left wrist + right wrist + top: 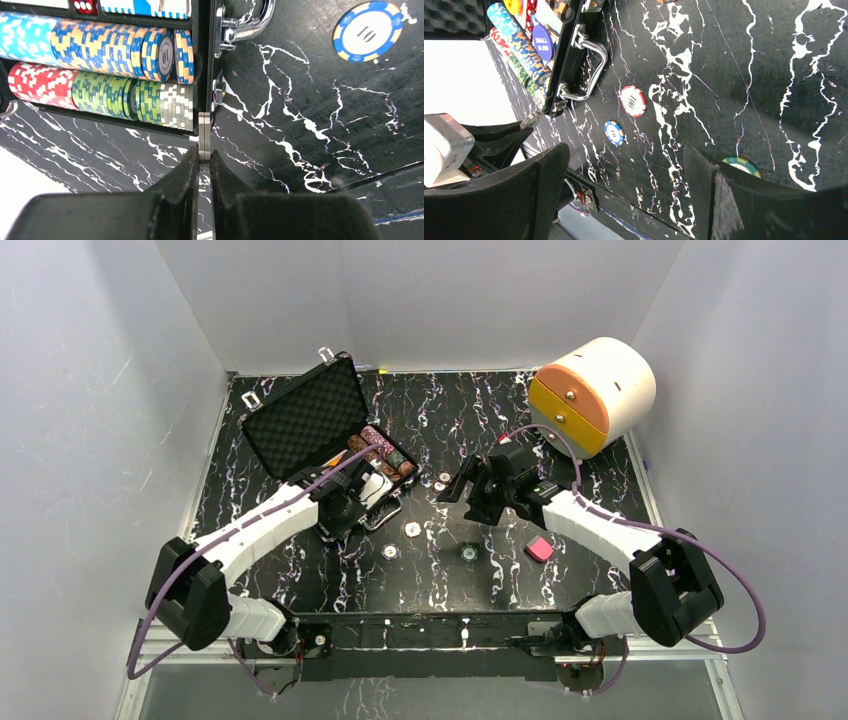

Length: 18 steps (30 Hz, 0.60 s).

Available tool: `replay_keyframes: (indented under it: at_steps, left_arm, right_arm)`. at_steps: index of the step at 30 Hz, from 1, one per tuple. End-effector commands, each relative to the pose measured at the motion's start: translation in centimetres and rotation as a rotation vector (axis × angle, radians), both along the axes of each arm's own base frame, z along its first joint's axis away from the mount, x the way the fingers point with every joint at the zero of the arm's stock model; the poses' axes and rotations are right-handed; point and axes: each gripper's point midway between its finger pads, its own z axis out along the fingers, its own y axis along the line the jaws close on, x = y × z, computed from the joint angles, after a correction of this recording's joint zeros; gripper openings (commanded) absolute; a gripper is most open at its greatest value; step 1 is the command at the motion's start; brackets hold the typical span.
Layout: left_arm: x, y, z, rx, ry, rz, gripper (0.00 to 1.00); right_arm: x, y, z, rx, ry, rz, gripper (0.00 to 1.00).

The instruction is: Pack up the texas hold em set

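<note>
A: Where is the case [300, 425]?
B: At ten o'clock on the counter [450, 410], lid up, with rows of chips [100, 45] inside.
A: The left fingers [187, 172]?
B: Clamped on one gray chip [204, 135], right by the case's edge.
A: And the loose chips [412, 529]?
B: Flat on the counter, near the middle.
A: The right fingers [544, 175]?
B: Wide apart, holding nothing, over the counter near a green chip [742, 166].

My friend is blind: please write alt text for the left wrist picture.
The left gripper pinches a pale chip edge-on by the case, which holds rows of coloured chips. A blue chip marked 10 lies on the black marbled table.
</note>
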Motion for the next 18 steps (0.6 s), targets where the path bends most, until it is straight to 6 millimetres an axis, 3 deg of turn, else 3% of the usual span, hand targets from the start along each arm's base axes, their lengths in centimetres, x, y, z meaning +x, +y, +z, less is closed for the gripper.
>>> replay_keyframes:
  at_steps: [1, 18]
  left_arm:
    - [0.0, 1.4, 0.8, 0.053, 0.007, 0.032, 0.00]
    - [0.5, 1.8, -0.8, 0.103, 0.035, 0.043, 0.00]
  right_arm:
    - [0.8, 0.4, 0.7, 0.015, -0.016, 0.001, 0.91]
    - [0.5, 0.5, 1.1, 0.023, -0.015, 0.013, 0.91]
